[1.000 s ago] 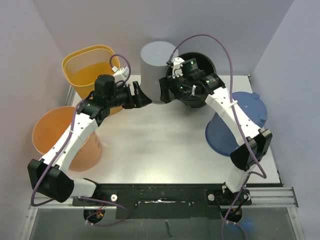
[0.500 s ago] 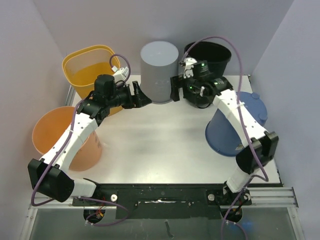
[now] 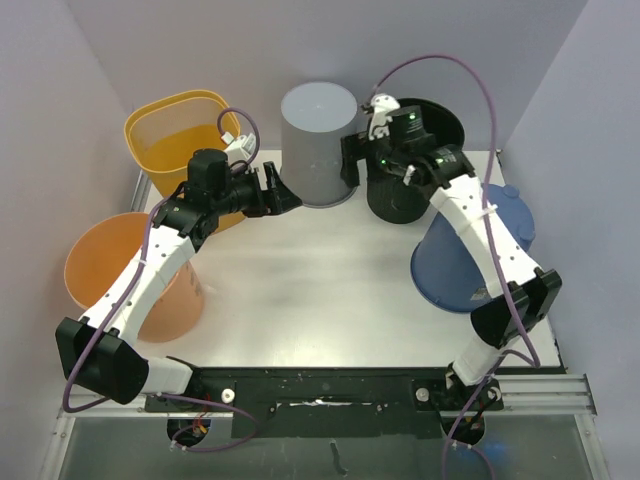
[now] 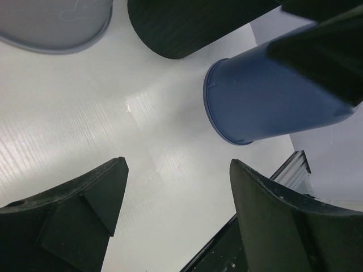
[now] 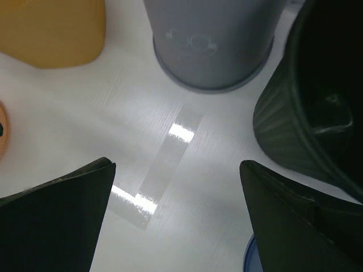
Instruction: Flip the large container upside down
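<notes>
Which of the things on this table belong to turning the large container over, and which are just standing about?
Part of the job: grey container, standing rim-down; left gripper and right gripper, the left part open, the right open, one on either side of it.

Just standing about: yellow bin, orange bucket, black bin, blue container.

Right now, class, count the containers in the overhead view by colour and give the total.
Orange containers: 2
Grey container: 1
Black container: 1
Blue container: 1
Total: 5
</notes>
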Controlling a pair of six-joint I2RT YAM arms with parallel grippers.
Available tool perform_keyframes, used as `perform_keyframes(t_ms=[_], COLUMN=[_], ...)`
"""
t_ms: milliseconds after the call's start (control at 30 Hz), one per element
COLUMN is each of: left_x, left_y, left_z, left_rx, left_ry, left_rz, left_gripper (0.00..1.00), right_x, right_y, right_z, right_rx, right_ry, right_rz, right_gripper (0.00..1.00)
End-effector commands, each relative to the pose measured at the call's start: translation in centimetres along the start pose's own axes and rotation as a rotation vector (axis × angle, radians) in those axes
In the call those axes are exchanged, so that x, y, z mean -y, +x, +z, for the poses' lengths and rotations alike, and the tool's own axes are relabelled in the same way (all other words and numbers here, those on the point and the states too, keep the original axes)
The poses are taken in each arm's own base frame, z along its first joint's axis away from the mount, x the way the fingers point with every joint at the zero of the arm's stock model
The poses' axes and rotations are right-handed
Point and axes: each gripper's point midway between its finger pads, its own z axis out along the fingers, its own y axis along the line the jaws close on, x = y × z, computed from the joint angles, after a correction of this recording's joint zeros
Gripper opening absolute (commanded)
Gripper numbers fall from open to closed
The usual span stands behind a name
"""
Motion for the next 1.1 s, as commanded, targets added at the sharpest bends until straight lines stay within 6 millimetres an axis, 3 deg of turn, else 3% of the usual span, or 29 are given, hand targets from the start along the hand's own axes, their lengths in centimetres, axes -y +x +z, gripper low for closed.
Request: perform_keyframes(t_ms=[0,133,267,333,467,667,900,1067], left_x=[1.2,1.3,1.3,1.2,0.8,-0.2,-2.6,-4.2], left_y=[-1.4,-1.4,-1.4,-1.4,-1.4,-1.4,-1.4,-1.4], left_z=[-0.9,-1.1,-1.2,-1.3,-1.5,-1.6,-2.3,-3.1], left_rx=[0.06,0.06,0.061,0.061,0.063,0.058,0.063,0.077], left_ry=[0.046,0.05,0.05,0.045,0.033,0.005,-0.059,-0.104], left_rz=[0.042,0.043,0.044,0.044,0.04,0.038,0.02,-0.007], left_gripper=[0.73,0.73,0.73,0.73,0.73,0.73,0.73,0.73], right_x=[4.5,7.7,7.6,6.8,4.3,-2.9,-9.6,-12.9], right_y=[-5.8,-6.9,-5.8,-4.2,-0.5,2.1,3.3,4.1], right_z=[-3.4,-3.2,-1.4,0.0,2.1,1.9,2.3,3.2], right_rx=[0.199,0.223,0.154,0.088,-0.008,-0.039,-0.021,-0.017], right_ry=[0.101,0.151,0.098,0.045,-0.029,-0.155,-0.28,-0.332], right_rz=[0.047,0.096,0.103,0.111,0.092,-0.024,-0.003,0.021], right_gripper=[0.97,0.98,0.98,0.97,0.98,0.98,0.98,0.98])
